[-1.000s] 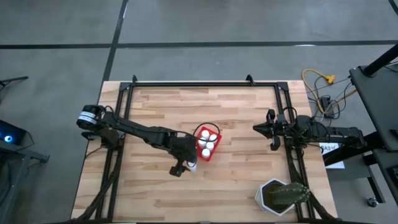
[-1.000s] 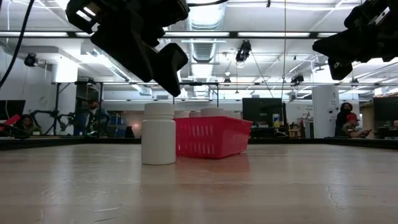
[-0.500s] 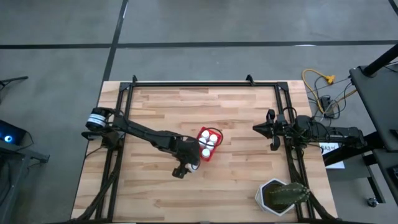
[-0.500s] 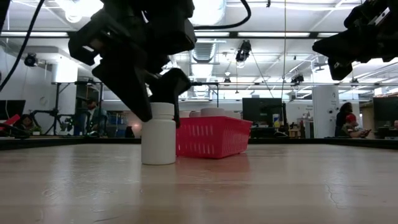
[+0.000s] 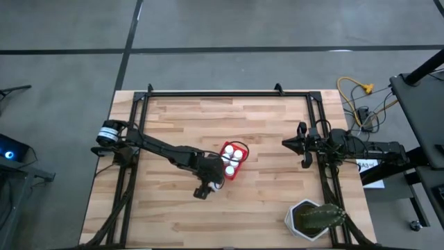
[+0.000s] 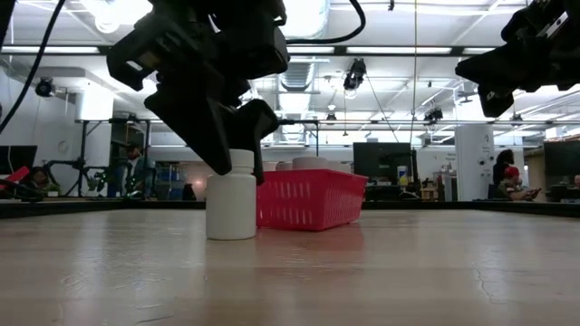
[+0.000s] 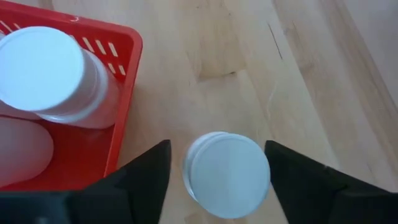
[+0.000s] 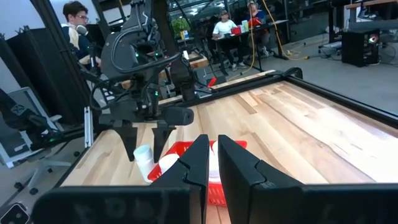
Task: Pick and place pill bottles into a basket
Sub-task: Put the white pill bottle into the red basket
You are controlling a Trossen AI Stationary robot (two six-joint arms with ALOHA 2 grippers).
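One pill bottle (image 6: 231,195) standing on the counter (image 5: 263,194), one red basket (image 6: 313,201) sitting beside it, several more bottles (image 5: 234,158) crowding inside, exact number unclear, one potted plant (image 5: 305,217) standing nearby, two claws showing, left claw (image 5: 208,186) and right claw (image 5: 295,144)

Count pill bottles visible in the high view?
6 visible: five caps in the red basket, one bottle on the table beside it between the open left gripper's fingers. More may be hidden.

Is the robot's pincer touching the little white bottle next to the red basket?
Apart. In the left wrist view, wood shows on both sides between the left pincer fingers and the bottle cap standing outside the basket.
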